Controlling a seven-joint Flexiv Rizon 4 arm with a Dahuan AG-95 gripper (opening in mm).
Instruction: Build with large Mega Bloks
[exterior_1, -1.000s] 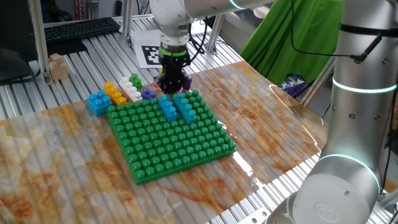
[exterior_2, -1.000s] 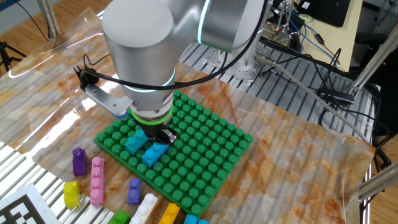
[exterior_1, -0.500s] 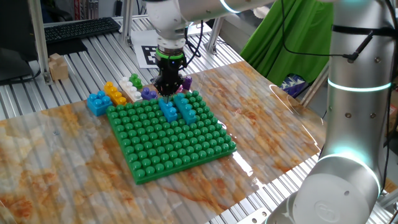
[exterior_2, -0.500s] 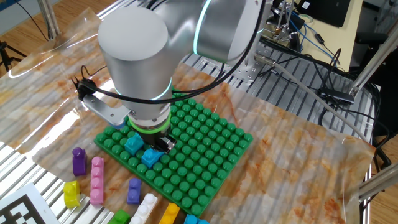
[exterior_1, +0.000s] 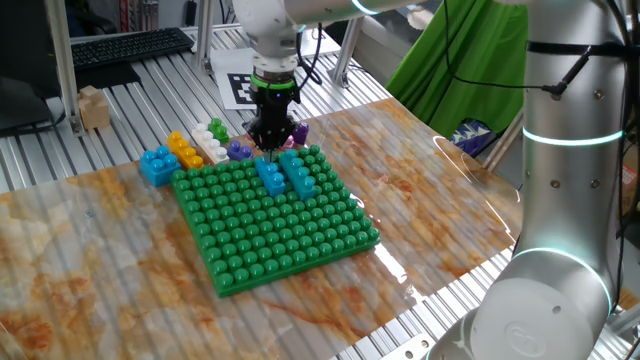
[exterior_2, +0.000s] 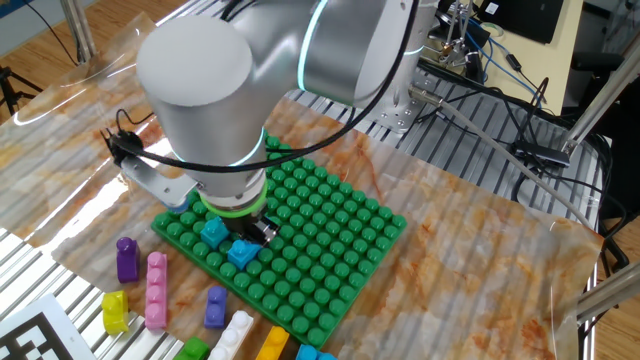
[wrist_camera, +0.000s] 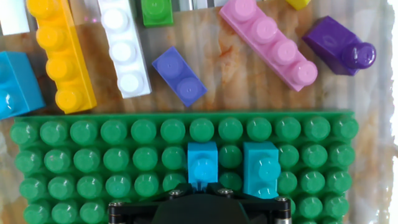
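The end effector points steeply down over the far edge of the green baseplate, directly above the nearer of two teal bricks. Its fingertips are hidden in all three views, but the jaws register as fully closed and no brick can be seen between them. Whether the tip touches the brick below cannot be told.

Two teal bricks are seated on the baseplate, side by side with one column of studs between them, near the plate edge that faces the loose bricks. In the hand view the left one runs under the end effector's housing; the right one does too.

The remaining Mega Bloks lie loose on the worktop, just beyond that plate edge. In the hand view, left to right:
- blue brick, at the frame edge
- long yellow brick
- white brick, beside the yellow
- green brick, partly cut off at the top
- small violet brick, lying diagonally
- long pink brick, lying diagonally
- dark purple brick

All of these are off the plate and apart from the end effector.
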